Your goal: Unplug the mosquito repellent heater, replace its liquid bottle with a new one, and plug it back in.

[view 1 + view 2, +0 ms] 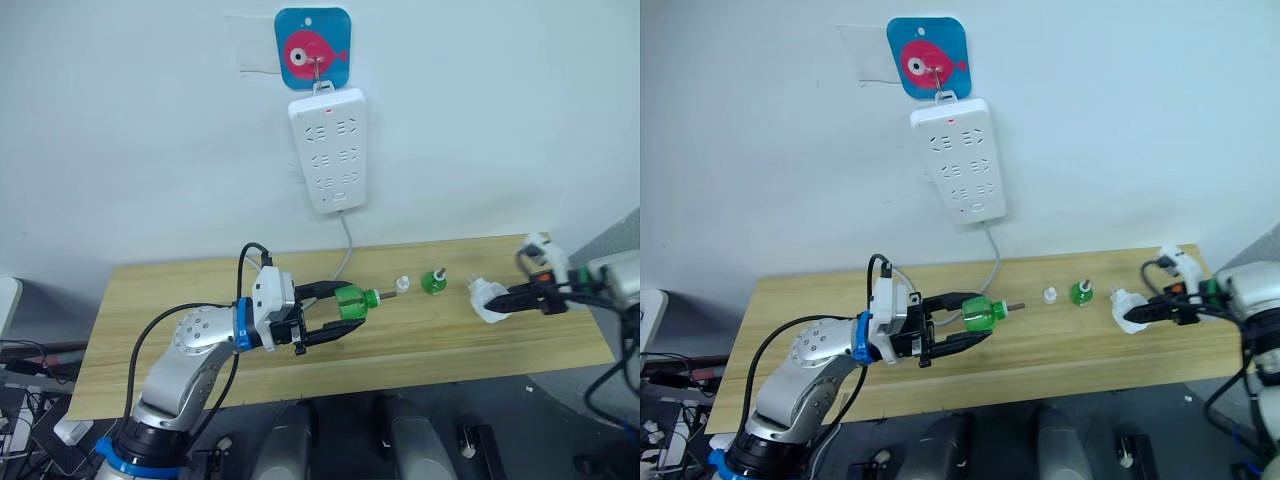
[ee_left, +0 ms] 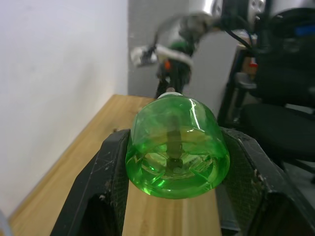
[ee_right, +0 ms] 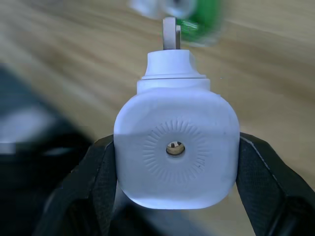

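Observation:
My left gripper (image 1: pixel 343 314) is shut on a green liquid bottle (image 1: pixel 352 303), held on its side above the middle of the wooden table (image 1: pixel 170 290), its wick end pointing right. In the left wrist view the bottle's base (image 2: pixel 176 147) sits between the two black fingers. At the table's right end my right gripper (image 1: pixel 499 300) is shut on the mosquito repellent heater (image 1: pixel 485 299), a small white rounded unit. The heater's vent hole (image 3: pixel 175 147) faces the right wrist camera. A second green bottle (image 1: pixel 434 282) stands on the table between the two grippers, with a small white cap (image 1: pixel 403 284) beside it.
A long white power strip (image 1: pixel 329 150) hangs on the wall from a blue fish-print hook (image 1: pixel 313 47). Its cable (image 1: pixel 349 245) drops onto the table top. A black chair (image 2: pixel 280 128) stands off the table's right end.

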